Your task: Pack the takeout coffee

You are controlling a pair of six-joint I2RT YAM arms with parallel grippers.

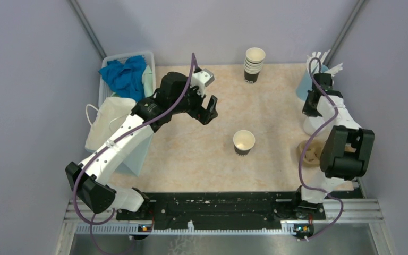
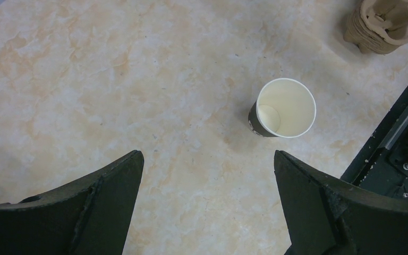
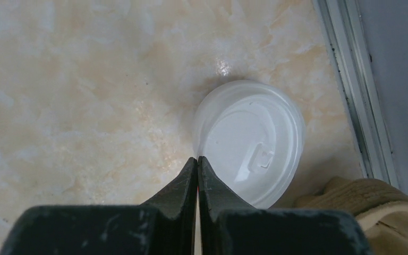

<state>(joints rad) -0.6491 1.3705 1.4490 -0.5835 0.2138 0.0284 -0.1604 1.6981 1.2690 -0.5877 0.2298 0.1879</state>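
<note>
No cup with a lid on it, the takeout coffee, shows in any view. A lidless dark paper cup stands upright mid-table. My left gripper hangs open above the bare table, behind and to the left of that cup, with nothing between its fingers. At the right edge a white sip lid lies top up. My right gripper is shut, its fingers pressed together right on the lid's left rim.
A stack of lidless cups stands at the back. Pulp cup carriers lie near the lid. At the left are a basket holding blue cloth and a white bag. A metal rail edges the table.
</note>
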